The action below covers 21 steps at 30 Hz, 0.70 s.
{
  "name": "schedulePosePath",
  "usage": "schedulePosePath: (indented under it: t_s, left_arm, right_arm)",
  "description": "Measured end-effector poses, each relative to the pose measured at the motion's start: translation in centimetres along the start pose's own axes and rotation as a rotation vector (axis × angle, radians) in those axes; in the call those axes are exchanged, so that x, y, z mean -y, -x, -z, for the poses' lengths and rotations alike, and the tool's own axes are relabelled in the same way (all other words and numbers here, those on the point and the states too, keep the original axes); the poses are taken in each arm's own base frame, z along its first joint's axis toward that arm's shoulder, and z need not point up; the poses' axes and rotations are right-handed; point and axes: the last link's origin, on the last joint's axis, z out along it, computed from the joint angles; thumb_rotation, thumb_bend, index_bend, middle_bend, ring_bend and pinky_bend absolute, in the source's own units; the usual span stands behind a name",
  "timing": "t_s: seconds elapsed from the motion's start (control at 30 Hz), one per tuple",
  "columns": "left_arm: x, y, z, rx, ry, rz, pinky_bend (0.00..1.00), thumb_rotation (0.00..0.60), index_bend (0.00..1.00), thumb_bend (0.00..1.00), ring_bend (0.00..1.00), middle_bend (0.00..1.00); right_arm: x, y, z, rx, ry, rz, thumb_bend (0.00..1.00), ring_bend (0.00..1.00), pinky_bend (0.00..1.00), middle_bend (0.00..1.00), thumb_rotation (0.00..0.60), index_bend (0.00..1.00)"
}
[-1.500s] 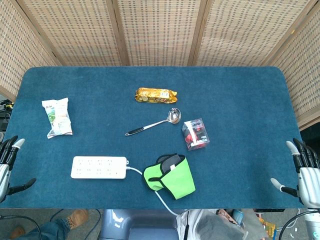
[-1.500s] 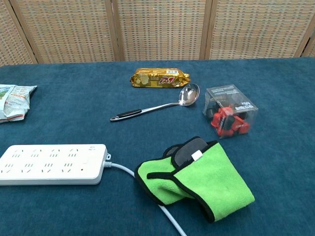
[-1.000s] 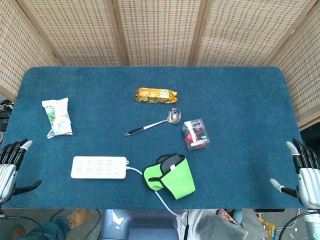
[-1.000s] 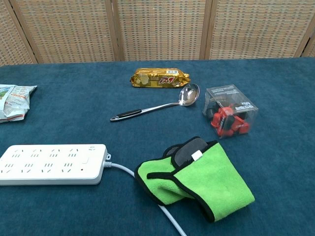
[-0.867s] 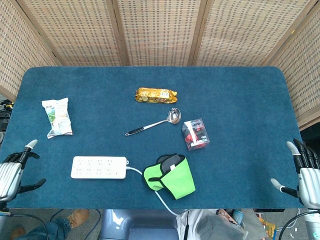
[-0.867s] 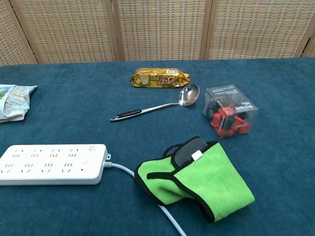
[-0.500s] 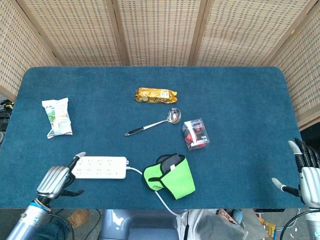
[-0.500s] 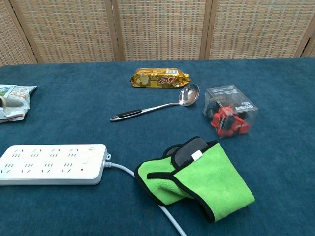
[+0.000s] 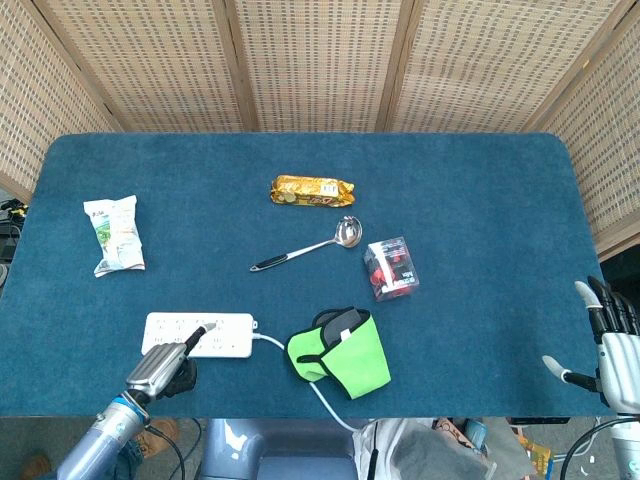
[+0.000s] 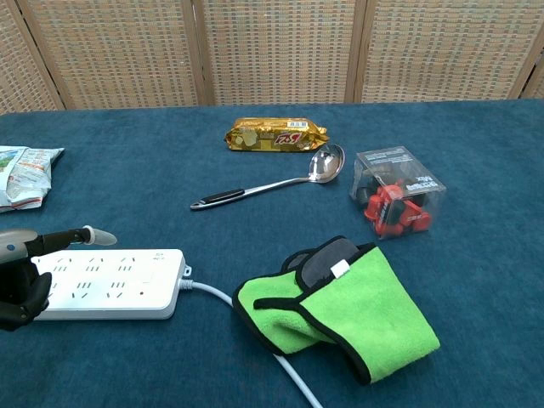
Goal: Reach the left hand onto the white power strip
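Your left hand (image 9: 160,368) hangs nearly closed over the near end of the one power strip (image 9: 215,335), right hand (image 9: 612,345) open, on a blue bench (image 9: 480,200) before wicker screens (image 9: 320,60).

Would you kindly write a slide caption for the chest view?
Left hand reaching over the near end of the white power strip, beside a green cloth.

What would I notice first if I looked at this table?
Probably the bright green cloth near the front edge, lying over the white cable. To its left, the robot's left hand reaches over the white power strip, and a shiny ladle lies mid-table.
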Motion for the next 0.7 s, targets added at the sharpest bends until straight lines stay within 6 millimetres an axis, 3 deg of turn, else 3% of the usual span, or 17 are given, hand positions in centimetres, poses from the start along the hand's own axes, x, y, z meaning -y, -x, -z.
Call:
schedulePosePath:
  t_s: [0.7]
  left_arm:
    - [-1.6, 2.3, -2.6, 0.059, -0.035, -0.039, 1.0, 0.6, 0.13, 1.0, 1.0, 1.0]
  right_arm:
    - [-0.4, -0.2, -0.3, 0.007, 0.011, -0.025, 0.0, 0.0, 0.0, 0.0, 0.6, 0.0]
